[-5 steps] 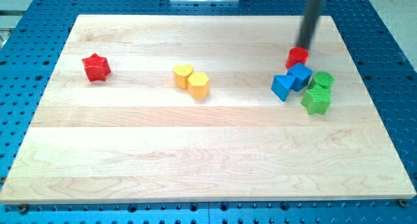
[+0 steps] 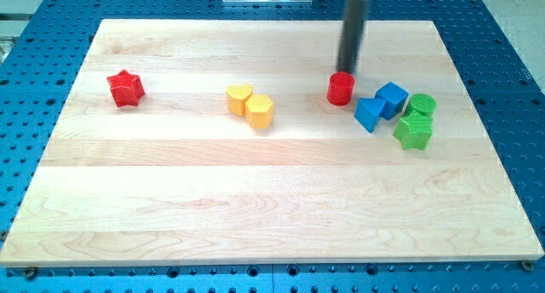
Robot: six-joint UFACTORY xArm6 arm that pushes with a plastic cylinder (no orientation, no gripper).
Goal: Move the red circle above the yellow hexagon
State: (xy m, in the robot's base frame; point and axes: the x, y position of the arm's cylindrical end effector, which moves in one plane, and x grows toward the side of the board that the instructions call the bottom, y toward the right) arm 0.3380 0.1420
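Observation:
The red circle (image 2: pixel 341 89) sits on the wooden board right of centre, near the view's top. My tip (image 2: pixel 347 71) is at the circle's upper edge, touching or nearly touching it. The yellow hexagon (image 2: pixel 260 111) lies to the circle's left and slightly lower, with a yellow heart (image 2: pixel 239 99) touching its upper left side.
A red star (image 2: pixel 126 88) sits at the view's left. Two blue blocks (image 2: pixel 369 113) (image 2: pixel 392 99) sit just right of the red circle. A green cylinder (image 2: pixel 421 105) and a green star (image 2: pixel 413 131) are further right. The board (image 2: pixel 272 208) lies on a blue perforated base.
The red circle has slid left and slightly down, away from the blue blocks. My tip has moved left with it.

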